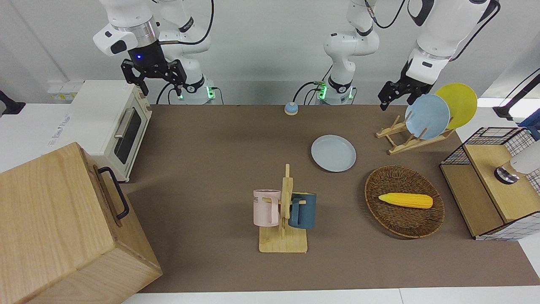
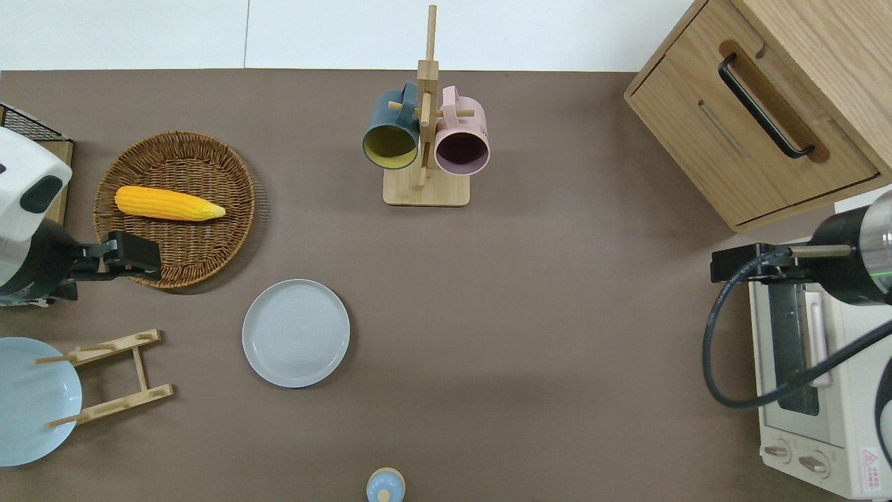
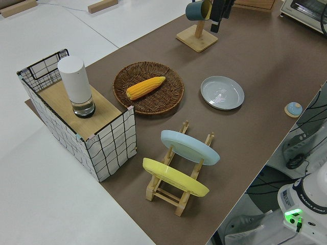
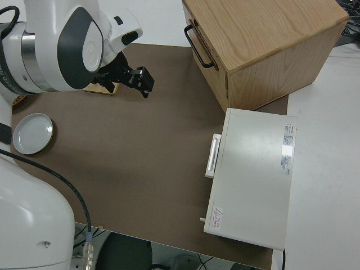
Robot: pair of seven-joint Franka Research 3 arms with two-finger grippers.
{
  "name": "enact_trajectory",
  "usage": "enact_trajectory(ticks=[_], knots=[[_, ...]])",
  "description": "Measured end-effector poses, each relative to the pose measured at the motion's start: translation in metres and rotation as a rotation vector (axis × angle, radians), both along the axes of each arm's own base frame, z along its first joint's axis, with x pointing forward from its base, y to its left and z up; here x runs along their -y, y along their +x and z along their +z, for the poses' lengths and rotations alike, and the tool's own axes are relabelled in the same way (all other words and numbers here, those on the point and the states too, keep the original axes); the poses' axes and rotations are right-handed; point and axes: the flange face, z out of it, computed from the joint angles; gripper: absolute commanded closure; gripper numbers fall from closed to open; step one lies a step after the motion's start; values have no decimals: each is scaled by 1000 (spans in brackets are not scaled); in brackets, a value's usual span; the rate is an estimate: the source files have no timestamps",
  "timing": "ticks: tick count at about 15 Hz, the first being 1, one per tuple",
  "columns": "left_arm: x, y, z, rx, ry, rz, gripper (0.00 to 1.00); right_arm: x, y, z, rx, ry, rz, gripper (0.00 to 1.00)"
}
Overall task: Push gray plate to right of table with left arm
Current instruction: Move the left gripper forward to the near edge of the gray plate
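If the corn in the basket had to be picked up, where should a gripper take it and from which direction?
Grip the corn across its thick middle, coming straight down from above. It lies flat on its side in the shallow wicker basket, long axis running along the table, so both long flanks are probably free for the fingers.

The table [image 2: 557, 293] has a dull-brown top. Directly on it lie the gray plate [image 2: 296, 332], flat, toward the middle from the left gripper [image 2: 132, 259]; a wicker basket [image 2: 230, 230] whose rim lies under that gripper; a wooden plate rack [image 2: 133, 344] nearer the robots; a mug stand [image 2: 425, 189]; a small blue bell [image 2: 385, 486]; a wooden cabinet [image 2: 704, 139]; and a toaster oven [image 2: 794, 425].
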Motion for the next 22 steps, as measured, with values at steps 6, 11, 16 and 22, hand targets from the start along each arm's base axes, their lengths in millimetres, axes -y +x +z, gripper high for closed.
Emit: enact_trajectory(ticks=[6, 11, 16, 22], knots=[[-12, 2, -68, -26, -54, 44, 13, 0, 0, 0, 0, 0, 0, 5], [-15, -16, -118, -52, -60, 81, 9, 0, 0, 0, 0, 0, 0, 5], [-11, -37, -146, -82, -51, 88, 11, 0, 0, 0, 0, 0, 0, 5], [-13, -56, -212, -73, -59, 48, 17, 0, 0, 0, 0, 0, 0, 5]])
